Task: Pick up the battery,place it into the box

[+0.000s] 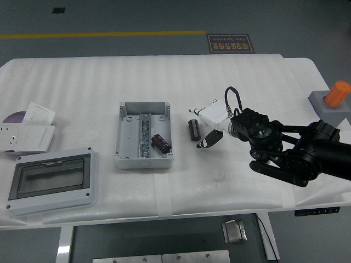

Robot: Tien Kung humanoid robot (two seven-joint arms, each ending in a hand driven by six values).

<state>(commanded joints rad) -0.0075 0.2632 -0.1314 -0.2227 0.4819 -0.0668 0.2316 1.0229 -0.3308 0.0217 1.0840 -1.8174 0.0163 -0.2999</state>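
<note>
Battery [192, 130] lay flat on worktop [247, 82], long axis near-to-far, beside the right hand [210, 123], fingers spread, empty.

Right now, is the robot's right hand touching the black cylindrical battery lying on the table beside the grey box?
Cannot tell. In the head view the right hand sits just right of the black cylindrical battery, its fingers spread, but no clear gap or contact shows.

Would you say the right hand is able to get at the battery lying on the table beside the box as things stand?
Probably yes. The right hand sits open just right of the battery, which lies on bare table right of the box, with nothing between them.
</note>
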